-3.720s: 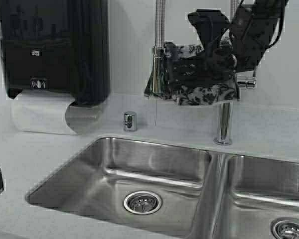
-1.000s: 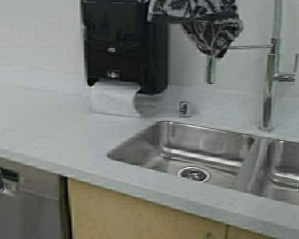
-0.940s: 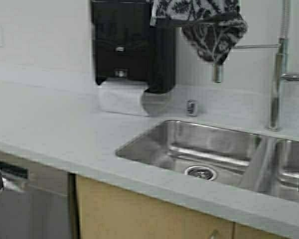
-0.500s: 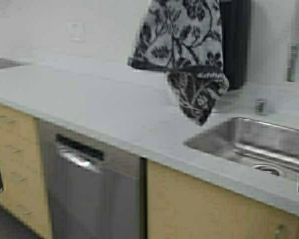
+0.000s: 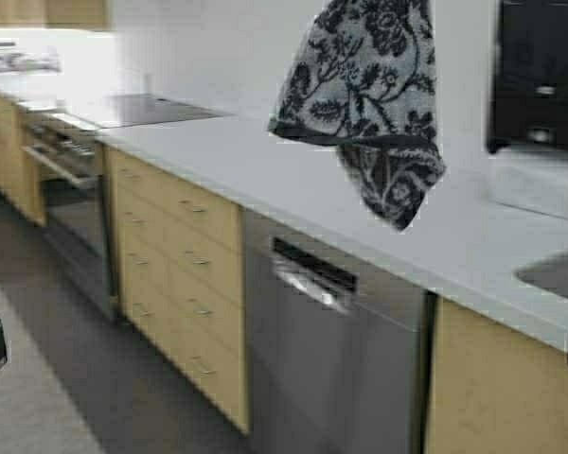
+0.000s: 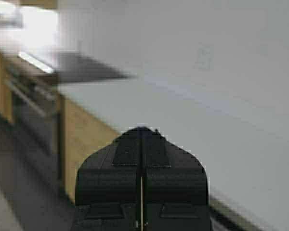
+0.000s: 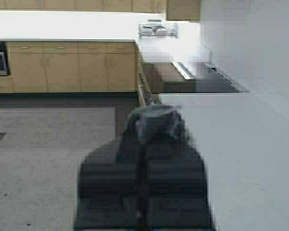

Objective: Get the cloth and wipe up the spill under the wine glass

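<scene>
The cloth (image 5: 369, 104), grey-white with a dark floral print, hangs in the air at the top middle of the high view, over the white counter (image 5: 265, 180). My right gripper (image 7: 151, 127) is shut on a bunched bit of the cloth (image 7: 154, 120); in the high view the gripper is above the picture's edge. My left gripper (image 6: 141, 132) is shut and empty, held up above counter height. The wine glass and the spill are out of view.
A steel dishwasher (image 5: 331, 350) and wooden drawers (image 5: 180, 274) stand under the counter. A cooktop (image 5: 147, 112) and an oven (image 5: 71, 208) lie farther left. A black towel dispenser (image 5: 540, 76) and a sink corner (image 5: 559, 274) are at the right. Grey floor (image 5: 66, 397) is open at the lower left.
The robot has turned and driven left: the sink, tap and dispenser have slid right, and the drawers, oven and cooktop have come into view. The cloth still hangs from my right gripper.
</scene>
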### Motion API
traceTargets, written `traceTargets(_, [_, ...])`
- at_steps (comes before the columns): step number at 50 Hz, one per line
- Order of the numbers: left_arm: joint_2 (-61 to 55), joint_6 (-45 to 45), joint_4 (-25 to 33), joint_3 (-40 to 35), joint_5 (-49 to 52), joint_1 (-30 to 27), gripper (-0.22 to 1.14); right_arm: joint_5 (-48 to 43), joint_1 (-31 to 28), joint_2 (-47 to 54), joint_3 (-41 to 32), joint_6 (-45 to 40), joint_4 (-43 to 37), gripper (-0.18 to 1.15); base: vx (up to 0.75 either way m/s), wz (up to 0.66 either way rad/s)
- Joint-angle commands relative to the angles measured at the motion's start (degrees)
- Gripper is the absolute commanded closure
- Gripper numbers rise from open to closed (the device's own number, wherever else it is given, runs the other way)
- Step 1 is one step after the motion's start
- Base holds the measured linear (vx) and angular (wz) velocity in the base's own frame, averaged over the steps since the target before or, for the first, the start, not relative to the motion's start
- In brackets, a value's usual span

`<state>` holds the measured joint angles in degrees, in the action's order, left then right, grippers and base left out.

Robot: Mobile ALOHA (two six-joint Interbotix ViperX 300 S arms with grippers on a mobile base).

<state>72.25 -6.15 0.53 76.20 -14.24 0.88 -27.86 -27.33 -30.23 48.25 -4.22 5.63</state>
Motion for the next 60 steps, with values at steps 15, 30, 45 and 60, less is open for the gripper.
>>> traceTargets(15, [-1.2, -0.2, -0.1, -0.9, -0.4, 0.0, 0.89, -1.1, 1.3, 0.9, -0.2, 0.8, -0.1, 0.90, -0.04, 0.46])
traceTargets(30, [-2.5, 1.1, -0.4, -0.6, -1.1, -0.1, 0.89, -1.2, 1.5, -1.1, 2.3, 3.8, -0.2, 0.90, -0.01, 0.53])
traceTargets(45, [-4.8, 2.2, -0.3, -0.5, -1.5, 0.0, 0.89, -2.2, 1.5, -1.3, 2.5, 4.0, -0.2, 0.90, 0.01, 0.49])
traceTargets(60, [-5.0, 1.9, -0.3, -0.7, -1.5, -0.1, 0.89, -2.2, 1.5, -2.2, 3.9, 4.0, -0.3, 0.90, 0.03, 0.42])
